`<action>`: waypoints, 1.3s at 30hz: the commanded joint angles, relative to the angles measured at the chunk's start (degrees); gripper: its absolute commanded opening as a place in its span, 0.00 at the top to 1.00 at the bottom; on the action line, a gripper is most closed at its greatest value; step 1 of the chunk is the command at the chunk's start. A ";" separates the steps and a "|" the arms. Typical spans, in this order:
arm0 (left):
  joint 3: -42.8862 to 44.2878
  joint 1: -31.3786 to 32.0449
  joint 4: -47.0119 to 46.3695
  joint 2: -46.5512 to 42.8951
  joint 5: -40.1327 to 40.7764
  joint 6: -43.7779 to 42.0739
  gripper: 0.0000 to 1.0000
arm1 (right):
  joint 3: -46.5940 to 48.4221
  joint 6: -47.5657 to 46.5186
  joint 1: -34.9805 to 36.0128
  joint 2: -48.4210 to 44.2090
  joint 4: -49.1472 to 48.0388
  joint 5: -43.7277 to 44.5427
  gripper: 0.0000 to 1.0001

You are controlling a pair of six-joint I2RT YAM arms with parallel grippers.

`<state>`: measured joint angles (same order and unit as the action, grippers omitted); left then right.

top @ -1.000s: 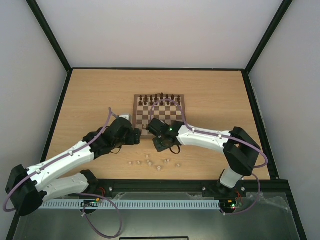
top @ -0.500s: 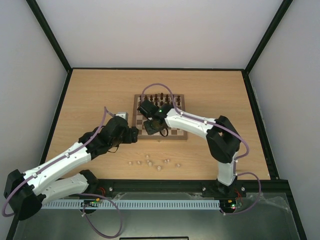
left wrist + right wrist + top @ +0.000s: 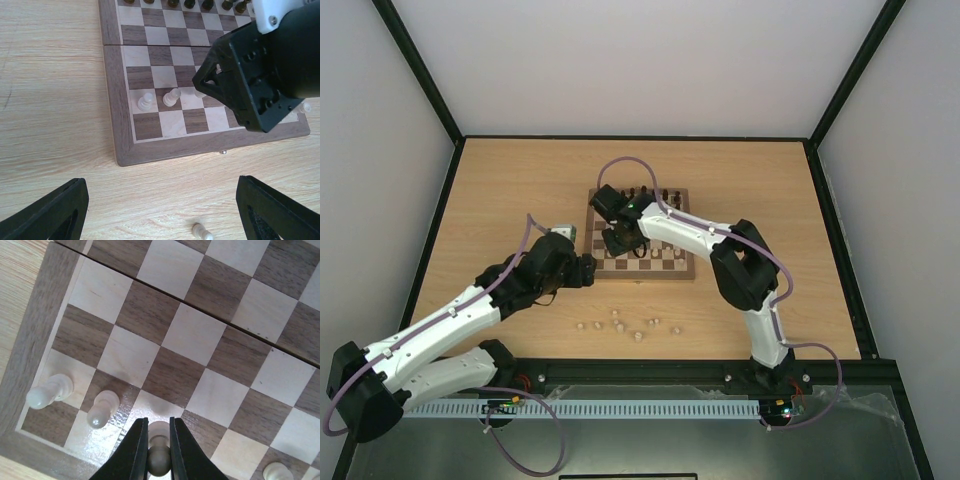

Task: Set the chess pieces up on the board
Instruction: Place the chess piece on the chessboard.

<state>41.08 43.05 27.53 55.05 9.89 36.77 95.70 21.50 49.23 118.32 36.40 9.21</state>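
Nearest the arm bases, a scatter of loose pale pieces [image 3: 638,336] lies on the wooden table [image 3: 500,190], short of the chessboard [image 3: 650,276] and apart from it. Just beyond them the left gripper [image 3: 582,270] hangs above the table off the board's near left corner. Its fingers [image 3: 50,220] are spread wide and grip nothing, and one fallen pale piece [image 3: 201,231] lies on the table under the gap between them. On the board, in the second row from the near border, two pale pawns stand upright. The first pawn [image 3: 50,391] is on the light square next to the left border, and the second pawn [image 3: 102,409] is on the dark square just beside it. The right gripper [image 3: 159,460] reaches across the board to the next light square in that row, with its fingers pressed in on the head of a third pawn [image 3: 160,430]. The base of this pawn sits at the square, but the views do not show whether it touches the wood. In the left wrist view the right gripper's black body hides most of this pawn. Further right along the near rows stands another pale piece [image 3: 277,471]. At the far edge of the board the dark brown pieces [image 3: 640,195] stand lined up along the border.
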 commanded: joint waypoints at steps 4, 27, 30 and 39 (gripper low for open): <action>0.24 -0.42 0.16 -0.87 -0.58 -0.68 0.16 | 2.50 -1.54 -0.76 3.32 4.17 -1.21 0.92; 0.51 -1.04 0.20 0.19 -1.06 -0.85 0.16 | 3.08 -2.01 -1.94 3.80 3.33 -1.66 0.77; 0.75 -1.04 0.39 0.16 -1.01 -0.79 0.16 | 2.81 -1.86 -2.01 2.33 3.41 -1.10 0.73; 1.74 -1.04 1.10 0.55 -1.01 -0.55 0.16 | -6.47 0.44 -1.96 -13.12 1.74 2.31 0.62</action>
<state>41.19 42.33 27.68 55.20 9.15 36.42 93.67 20.67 47.57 115.20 36.62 9.30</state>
